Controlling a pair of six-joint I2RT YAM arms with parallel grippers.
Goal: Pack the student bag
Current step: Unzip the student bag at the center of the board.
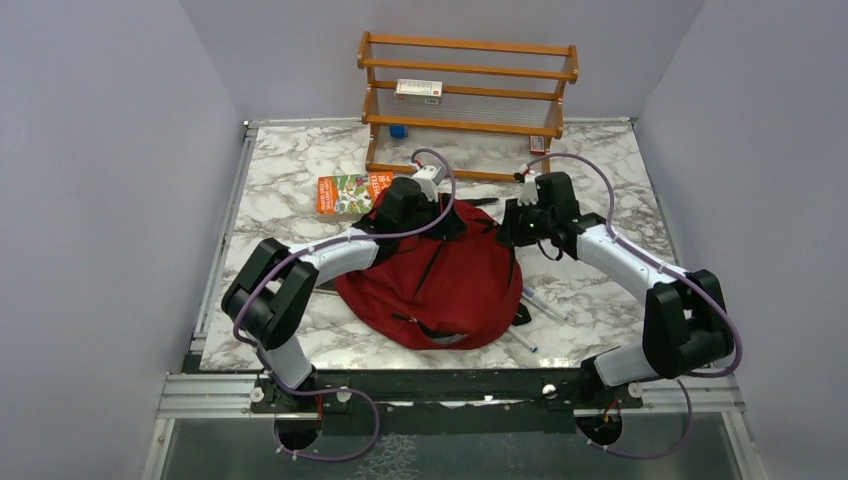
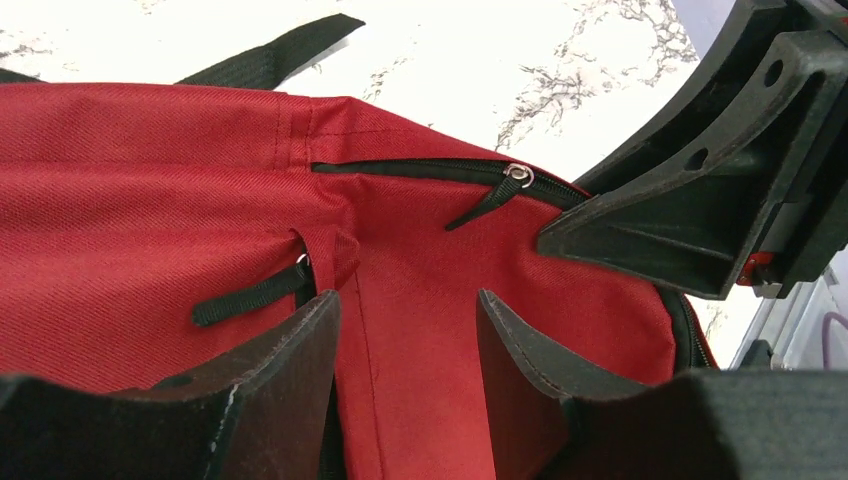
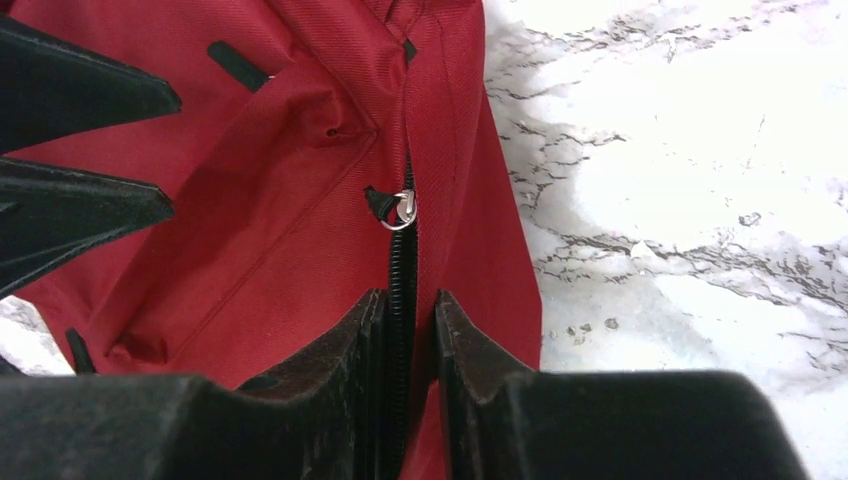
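The student bag (image 1: 440, 280), dark red with black zipper trim, lies in the middle of the marble table (image 1: 290, 170). Both grippers are at its far edge. My left gripper (image 2: 408, 300) is open, its pads apart over plain red fabric, with a black zipper and its metal pull (image 2: 517, 175) just beyond. My right gripper (image 3: 409, 295) is closed narrowly on a fold of the bag's edge, the black zipper teeth running between its pads, a little below the metal pull (image 3: 402, 208). Each wrist view shows the other gripper close by, the right gripper (image 2: 700, 200) and the left gripper (image 3: 170, 155).
A colourful book (image 1: 345, 193) lies on the table just behind the bag's left side. A wooden rack (image 1: 468, 100) stands at the back with a small box (image 1: 418, 91) on it. Pens (image 1: 545, 305) lie beside the bag's right front.
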